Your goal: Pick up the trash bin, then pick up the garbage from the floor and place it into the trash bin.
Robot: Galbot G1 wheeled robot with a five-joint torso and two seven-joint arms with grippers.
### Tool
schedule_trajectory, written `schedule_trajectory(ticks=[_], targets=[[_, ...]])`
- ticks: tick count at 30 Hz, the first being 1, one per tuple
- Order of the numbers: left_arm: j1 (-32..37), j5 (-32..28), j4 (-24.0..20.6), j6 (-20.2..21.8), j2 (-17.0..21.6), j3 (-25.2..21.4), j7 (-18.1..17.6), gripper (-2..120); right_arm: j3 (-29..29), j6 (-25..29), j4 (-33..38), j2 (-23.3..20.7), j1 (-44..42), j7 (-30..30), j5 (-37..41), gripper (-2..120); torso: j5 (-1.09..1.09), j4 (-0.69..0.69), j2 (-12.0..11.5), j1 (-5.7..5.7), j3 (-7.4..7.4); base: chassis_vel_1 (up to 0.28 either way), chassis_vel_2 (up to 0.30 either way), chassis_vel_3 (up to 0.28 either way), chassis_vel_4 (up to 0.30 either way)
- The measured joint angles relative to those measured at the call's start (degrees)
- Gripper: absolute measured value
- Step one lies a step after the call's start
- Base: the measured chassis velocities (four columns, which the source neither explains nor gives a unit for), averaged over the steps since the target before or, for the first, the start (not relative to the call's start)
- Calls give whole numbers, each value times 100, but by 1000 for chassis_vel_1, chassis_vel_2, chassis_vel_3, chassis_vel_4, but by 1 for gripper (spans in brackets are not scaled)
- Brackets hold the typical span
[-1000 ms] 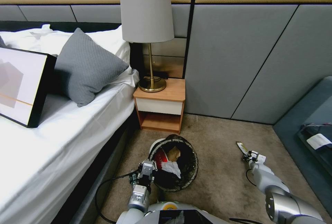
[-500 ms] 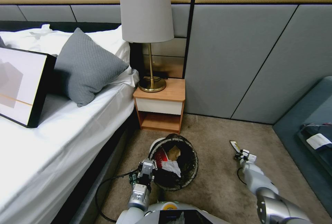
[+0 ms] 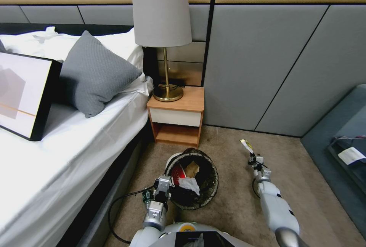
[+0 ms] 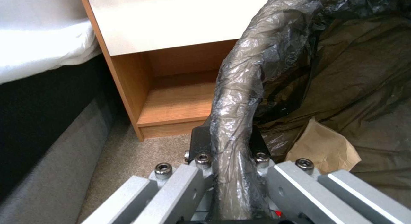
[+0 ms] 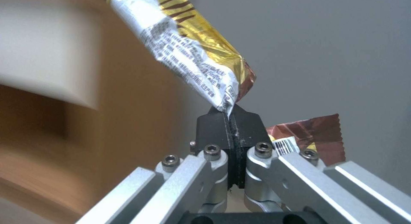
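Garbage in the form of a yellow snack wrapper is pinched at its lower end between the black fingers of the right gripper, which press flat together on the foil. In the head view the wrapper sticks up and away from the gripper, held in the air above the carpet, to the right of the trash bin and apart from its rim. In the right wrist view a second crumpled brown piece of foil with a barcode shows just behind the fingers; whether it belongs to the same wrapper cannot be told.

The left gripper clamps the bin at its near-left rim; the left wrist view shows the liner-wrapped rim running between the two fingers, which close on it. The bin is tilted, its mouth turned toward the head camera. Inside lie a red-and-white wrapper, a white tissue wad and a tan paper piece.

Just beyond the bin stands a wooden nightstand carrying a lamp. The bed runs along the robot's left, with a grey pillow and a framed picture on it. A black cable loops over the carpet beside the left arm.
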Motion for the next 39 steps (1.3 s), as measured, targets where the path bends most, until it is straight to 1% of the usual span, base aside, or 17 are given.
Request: schedule_trajectory(ticks=[1,2,4,5,8,9,11,12,14,16,18,24,31,39], targets=[[0,0,0,0,0,0,0,0,0,0,0,0,0,0,0,0,0,0,0,0,0,0,0,0,0],[-8,0,8,1,-2,3,1,0,-76,19,378,2,-225,-144,103,0,5,-3,0,0,0,0,0,0,0],[-20,-4,10,3,-3,16,5,0,-261,24,1248,-11,-661,-308,280,0,0,-2,0,0,0,0,0,0,0],[-20,-4,10,3,-3,16,5,0,-261,24,1248,-11,-661,-308,280,0,0,-2,0,0,0,0,0,0,0],[-32,-15,10,6,-1,22,7,0,-593,-30,2237,-36,-1131,-330,356,0,0,-1,0,0,0,0,0,0,0],[-32,-15,10,6,-1,22,7,0,-593,-30,2237,-36,-1131,-330,356,0,0,-1,0,0,0,0,0,0,0],[-39,-23,10,8,0,26,8,0,-929,-57,2716,-63,-1402,-239,341,0,2,-1,0,0,0,0,0,0,0],[-39,-23,10,8,0,26,8,0,-929,-57,2716,-63,-1402,-239,341,0,2,-1,0,0,0,0,0,0,0],[-54,-30,7,9,1,26,8,0,-1216,-87,2957,-105,-1611,-164,249,0,1,-1,0,0,0,0,0,0,0],[-61,-40,-8,15,0,28,9,0,-1474,-49,3016,-130,-1792,-146,0,0,3,-2,0,0,0,0,0,0,0],[-64,-42,-18,22,-3,31,8,0,-1574,7,2994,-132,-1857,-142,-121,0,2,-1,0,0,0,0,0,0,0],[-55,-72,-93,122,-8,35,-19,0,-1926,235,2670,-88,-2089,-141,-544,0,3,-2,0,0,0,0,0,0,0],[-61,-80,-113,156,-25,45,-26,0,-2042,342,2449,-32,-2112,-141,-693,0,2,-1,0,0,0,0,0,0,0],[-64,-82,-124,160,-33,28,-30,0,-1996,427,2228,18,-2137,-167,-705,0,2,-1,0,0,0,0,0,0,0]])
